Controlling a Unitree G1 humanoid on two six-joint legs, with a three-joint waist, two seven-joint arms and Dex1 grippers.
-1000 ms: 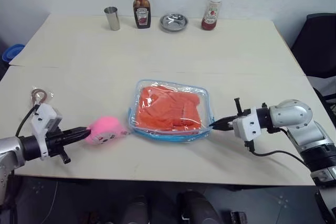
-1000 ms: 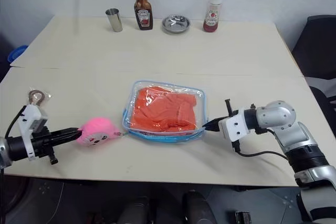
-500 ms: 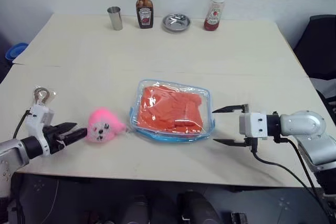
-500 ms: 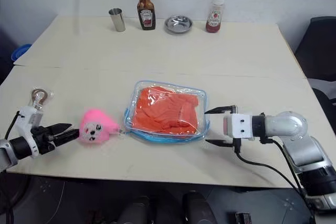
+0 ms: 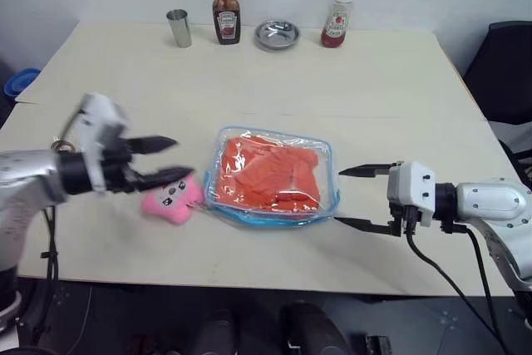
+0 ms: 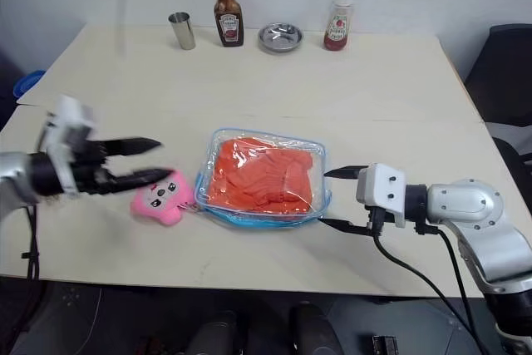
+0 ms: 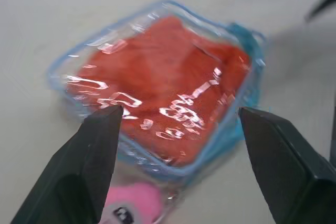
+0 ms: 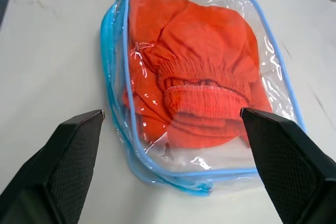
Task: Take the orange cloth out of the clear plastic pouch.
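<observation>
The clear plastic pouch [image 5: 326,149] with light blue edging lies flat mid-table, and the folded orange cloth [image 5: 270,174] is inside it. A pink plush charm [image 5: 170,198] rests at the pouch's left corner. My left gripper [image 5: 180,158] hovers open just above the charm, pointing at the pouch [image 7: 68,72]. To the right of the pouch, my right gripper [image 5: 339,197] stands open with its fingertips a short way off the edge. The right wrist view shows the cloth's [image 8: 194,77] gathered band through the plastic [image 8: 113,77]. Nothing is held.
Along the table's far edge stand a steel cup [image 5: 176,28], a brown sauce bottle [image 5: 224,14], a small metal dish [image 5: 277,34] and a red ketchup bottle [image 5: 337,16]. A black chair [image 5: 507,64] is off the table's right side.
Both grippers have opened. The left one let go of the pink charm, rose and swung right toward the pouch. The right one released the pouch's right edge and drew back slightly.
</observation>
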